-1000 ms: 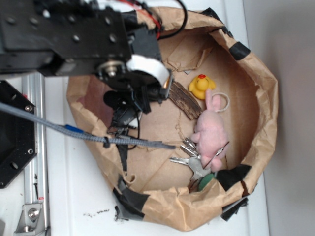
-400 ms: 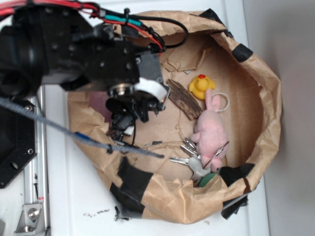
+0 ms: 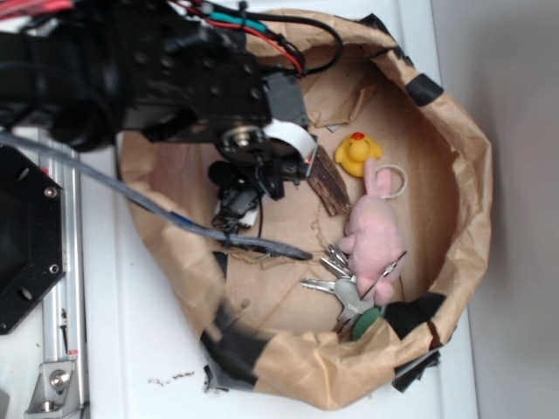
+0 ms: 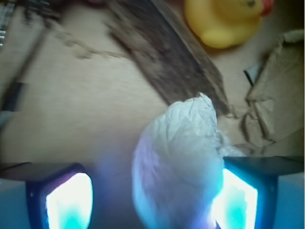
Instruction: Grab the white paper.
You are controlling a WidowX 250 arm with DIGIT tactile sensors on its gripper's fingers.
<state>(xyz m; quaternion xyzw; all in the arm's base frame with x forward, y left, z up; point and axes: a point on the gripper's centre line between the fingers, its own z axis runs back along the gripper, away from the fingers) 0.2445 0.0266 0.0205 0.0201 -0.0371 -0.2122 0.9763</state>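
The white paper [image 4: 181, 157], a crumpled off-white wad, fills the lower middle of the wrist view. It sits between my gripper's [image 4: 152, 202] two glowing fingers. It rests against the right finger [image 4: 238, 200], and a gap separates it from the left finger [image 4: 69, 200]. The jaws stand wide apart. In the exterior view my gripper [image 3: 240, 196] points down into the left part of the brown paper bag [image 3: 458, 183], and the arm hides the wad there.
A strip of dark bark [image 3: 327, 185] [image 4: 167, 52] lies just beyond the wad, with a yellow rubber duck [image 3: 356, 154] [image 4: 224, 21] past it. A pink plush toy [image 3: 374, 231] and keys [image 3: 336, 281] lie to the right. A grey cable [image 3: 175, 223] crosses the bag's left wall.
In the exterior view the arm and gripper have shifted right, toward the bark strip. The bag's left wall and its black tape have shifted too.
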